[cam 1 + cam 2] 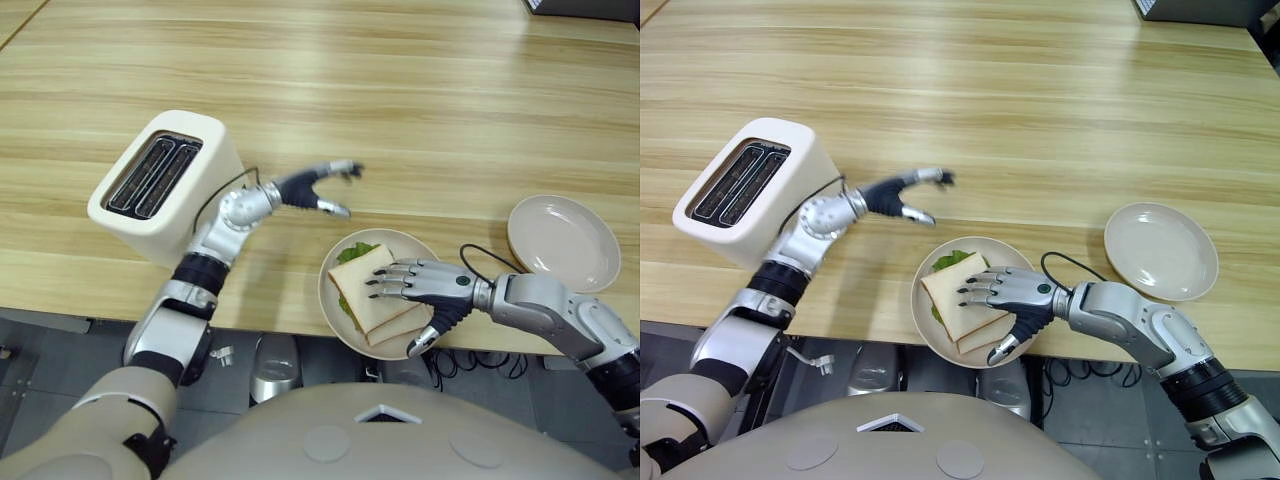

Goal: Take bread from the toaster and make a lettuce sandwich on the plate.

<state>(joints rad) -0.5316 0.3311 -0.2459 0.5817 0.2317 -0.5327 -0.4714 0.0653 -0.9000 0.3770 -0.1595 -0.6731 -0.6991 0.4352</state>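
— Kitchen, is it?
— More a test room dressed as one, I'd say. A cream toaster (165, 185) and an empty plate (563, 243) sit on a long wood-grain table (400, 100), black cables (1080, 372) dangle under its front edge, and the floor (60, 345) is grey tile.

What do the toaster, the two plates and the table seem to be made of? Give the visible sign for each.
Toaster: cream, smooth matt casing, probably plastic or painted metal.
Sandwich plate and empty plate: pale beige with a soft sheen, ceramic or melamine; cannot tell which.
Table: light wood grain in long planks, wood or laminate.
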